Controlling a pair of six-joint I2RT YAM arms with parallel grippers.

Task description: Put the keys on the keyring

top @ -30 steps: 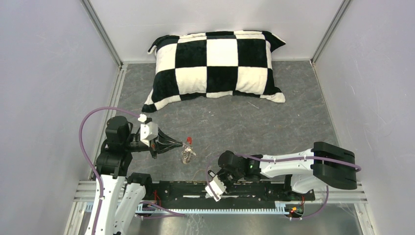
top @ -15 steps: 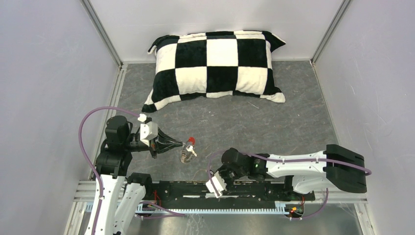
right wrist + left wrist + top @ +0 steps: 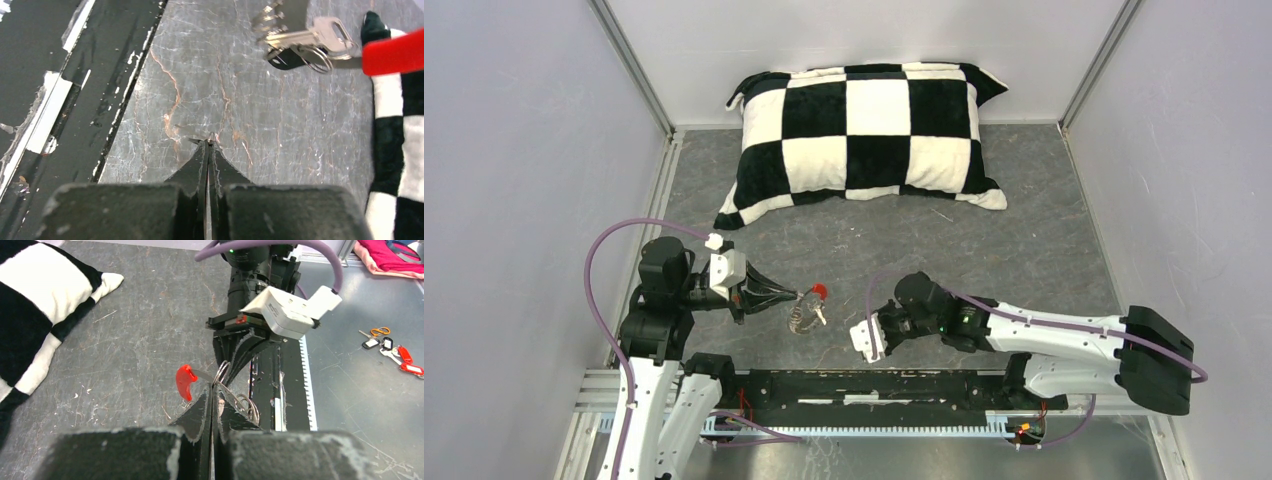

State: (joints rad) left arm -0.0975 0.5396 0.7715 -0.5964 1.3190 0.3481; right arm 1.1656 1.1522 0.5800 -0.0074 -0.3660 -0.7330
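Bright, even overhead light; faint shadows; right end effector (image 3: 207, 143) blurred close-up.

- Your left gripper (image 3: 211, 390) grips the keyring (image 3: 185, 382) above the mat (image 3: 1004, 240), so the ring blocks the lane between both arms.
- The right gripper (image 3: 207, 141), shut, points at the mat near the ring, with only a narrow gap between them.
- The pillow (image 3: 869, 130) fills the far strip.
- Bare mat between the pillow and the arms gives you open passage.
- The rail (image 3: 924, 385) bounds the near edge, and the walls (image 3: 524, 150) close both sides.
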